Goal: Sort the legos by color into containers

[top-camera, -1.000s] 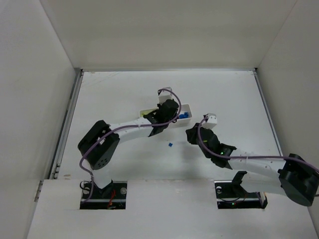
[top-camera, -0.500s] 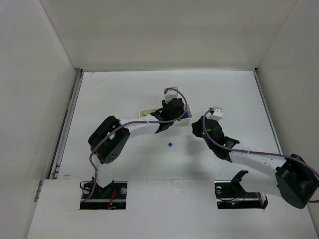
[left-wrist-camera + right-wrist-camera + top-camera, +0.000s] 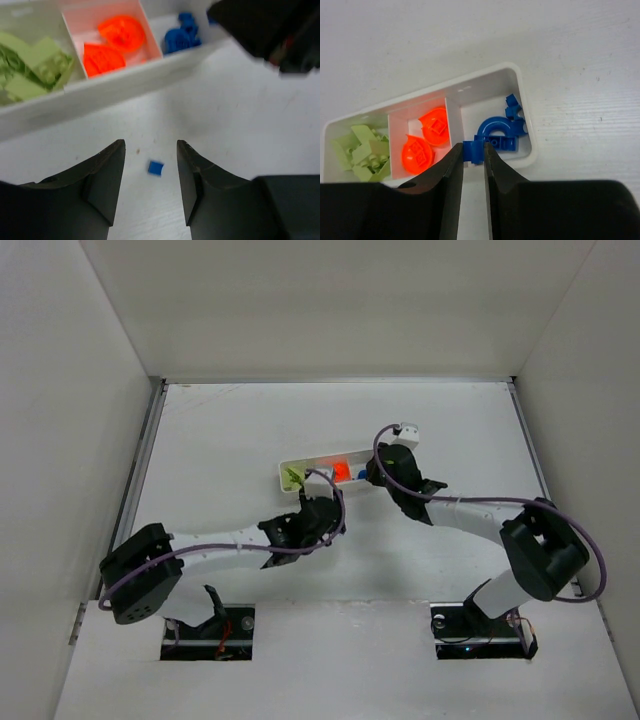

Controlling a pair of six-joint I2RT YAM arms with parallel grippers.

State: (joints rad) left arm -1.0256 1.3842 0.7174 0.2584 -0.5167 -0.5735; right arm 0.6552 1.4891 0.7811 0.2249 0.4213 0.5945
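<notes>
The long white tray has three compartments: lime green legos on the left, orange ones in the middle and blue ones on the right. My right gripper is shut on a small blue lego and hangs over the near-left corner of the blue compartment. My left gripper is open well above the table in front of the tray. A tiny blue lego lies loose on the table below its fingers, touching neither.
In the top view the tray sits mid-table, with both arms converging on it. The right arm's black wrist reaches into the upper right of the left wrist view, close to the left gripper. White walls enclose the table.
The left gripper opened over the tray, then drew back toward me, above the loose blue lego. The right arm swung left and away to the tray's right end, still holding its blue lego.
</notes>
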